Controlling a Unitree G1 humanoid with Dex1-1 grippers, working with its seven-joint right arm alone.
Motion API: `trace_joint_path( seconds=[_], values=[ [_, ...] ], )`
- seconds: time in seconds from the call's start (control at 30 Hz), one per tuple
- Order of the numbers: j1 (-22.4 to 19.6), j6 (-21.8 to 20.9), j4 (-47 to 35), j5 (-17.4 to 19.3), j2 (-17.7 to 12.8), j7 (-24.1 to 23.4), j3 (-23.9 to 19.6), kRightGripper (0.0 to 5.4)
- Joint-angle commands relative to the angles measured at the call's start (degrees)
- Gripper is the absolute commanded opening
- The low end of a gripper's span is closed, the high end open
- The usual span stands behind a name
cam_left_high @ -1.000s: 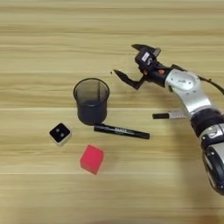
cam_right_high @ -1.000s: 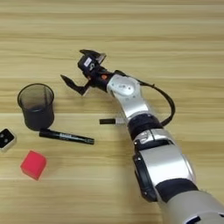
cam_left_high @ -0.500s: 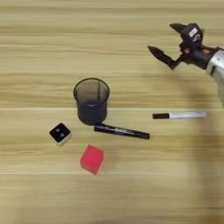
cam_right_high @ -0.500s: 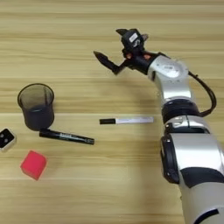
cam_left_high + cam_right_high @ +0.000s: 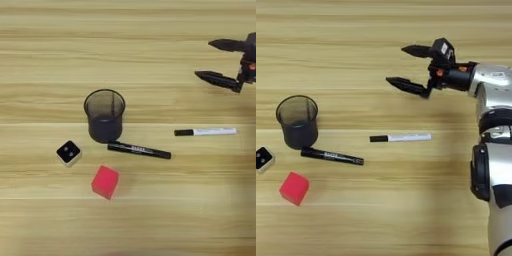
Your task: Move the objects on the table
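Gripper: jaws spread wide, empty.
White marker: lay below the jaws, apart.
Mesh cup, black marker, dotted cube, red cube: well left, lower.

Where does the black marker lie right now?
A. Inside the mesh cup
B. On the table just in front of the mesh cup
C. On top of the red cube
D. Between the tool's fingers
B: the black marker lies flat on the table, one end near the mesh cup base.
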Motion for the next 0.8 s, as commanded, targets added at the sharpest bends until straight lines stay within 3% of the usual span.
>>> trace_joint_path(
  seconds=[0.03,0.43,0.8],
  values=[
    [-2.4,-0.7,-1.1,1.3,-4.2,2.7,-1.3,5.38],
    [3.9,-4.7,-0.2,-5.7,-7.3,6.0,3.7,5.38],
    [6.6,-7.5,1.9,-11.3,-6.9,1.2,6.9,5.38]
  ],
)
